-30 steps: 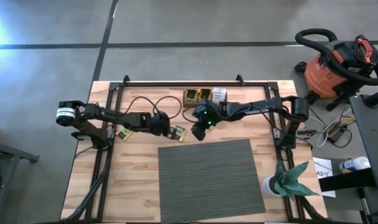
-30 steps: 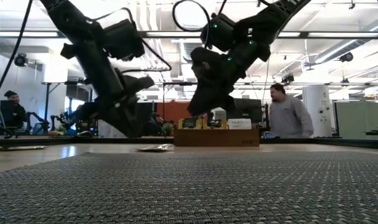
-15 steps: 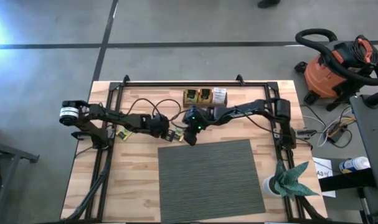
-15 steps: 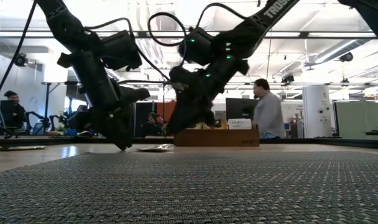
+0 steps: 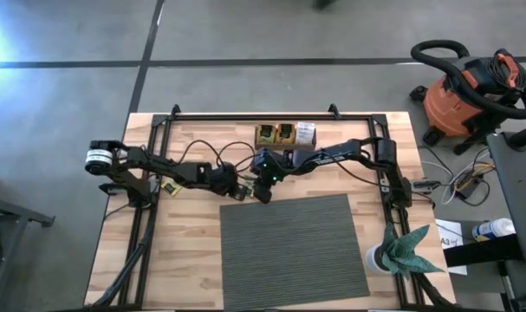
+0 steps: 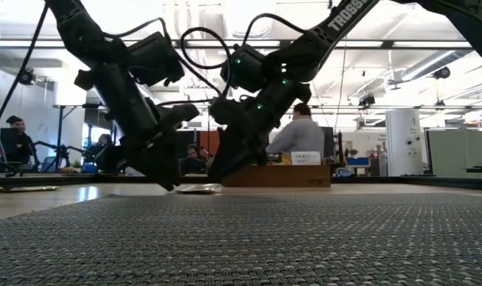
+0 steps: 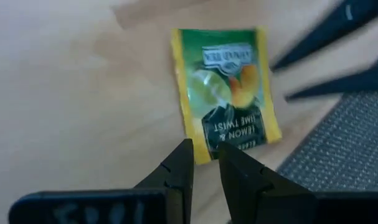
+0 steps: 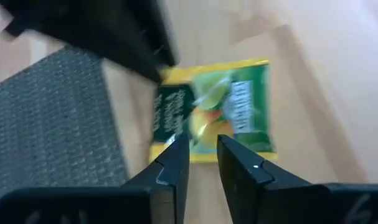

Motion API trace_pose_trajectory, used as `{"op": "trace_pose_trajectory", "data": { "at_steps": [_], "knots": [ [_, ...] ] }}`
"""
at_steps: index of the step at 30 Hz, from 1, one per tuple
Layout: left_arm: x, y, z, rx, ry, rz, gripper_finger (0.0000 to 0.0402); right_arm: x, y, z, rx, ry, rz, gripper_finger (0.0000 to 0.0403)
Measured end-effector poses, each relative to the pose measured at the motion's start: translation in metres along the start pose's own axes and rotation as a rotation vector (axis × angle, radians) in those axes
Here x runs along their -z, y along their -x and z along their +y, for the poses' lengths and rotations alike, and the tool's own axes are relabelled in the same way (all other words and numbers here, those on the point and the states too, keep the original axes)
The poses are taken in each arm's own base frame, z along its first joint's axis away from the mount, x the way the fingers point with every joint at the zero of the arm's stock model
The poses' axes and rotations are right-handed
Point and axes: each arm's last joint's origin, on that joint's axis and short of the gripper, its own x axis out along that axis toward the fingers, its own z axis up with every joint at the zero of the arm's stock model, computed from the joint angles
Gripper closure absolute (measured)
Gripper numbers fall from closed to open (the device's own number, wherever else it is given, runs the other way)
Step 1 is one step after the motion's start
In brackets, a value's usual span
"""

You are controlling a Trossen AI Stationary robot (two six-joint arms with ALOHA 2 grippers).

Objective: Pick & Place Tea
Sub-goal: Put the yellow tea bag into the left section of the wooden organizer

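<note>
One tea sachet, green and yellow with "lemon twist" print, lies flat on the wooden table just beyond the mat's far left corner. My left gripper slants down at its one edge, fingers a narrow gap apart, nothing between them. From the other side, my right gripper slants down over the same sachet, also with a narrow empty gap. In the low view the sachet lies between both fingertips. A second sachet lies flat farther left. My left gripper has its fingertips right at the sachet's edge, low by the table; I cannot tell whether they touch it. My right gripper stands a little above the sachet, and I cannot tell whether it touches.
The brown wooden tray with upright sachets stands at the far edge, behind both arms. A grey woven mat covers the near middle. A white cup with a teal folded thing is at the near right. People show in the room beyond.
My right gripper has come down and toward the table's left and near side, rolling a little, and now hangs over the sachet opposite my left gripper. My left gripper has sunk a little toward the sachet's edge. The sachet lies flat as before.
</note>
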Motion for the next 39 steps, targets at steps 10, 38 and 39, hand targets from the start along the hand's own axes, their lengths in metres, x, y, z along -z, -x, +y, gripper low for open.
{"op": "trace_pose_trajectory", "data": {
  "at_steps": [10,38,39],
  "knots": [
    [0.004,-0.007,-0.014,0.115,0.011,-0.022,0.0331,-0.004,0.007,-0.016,0.062,-0.026,-0.023,0.0326],
    [-0.036,-0.021,0.015,0.013,-0.208,-0.117,0.0331,0.008,0.03,0.025,0.0,-0.014,0.058,0.0329],
    [-0.035,-0.022,0.015,0.017,-0.21,-0.11,0.0331,0.008,0.031,0.025,0.001,-0.016,0.058,0.0328]
  ]
}}
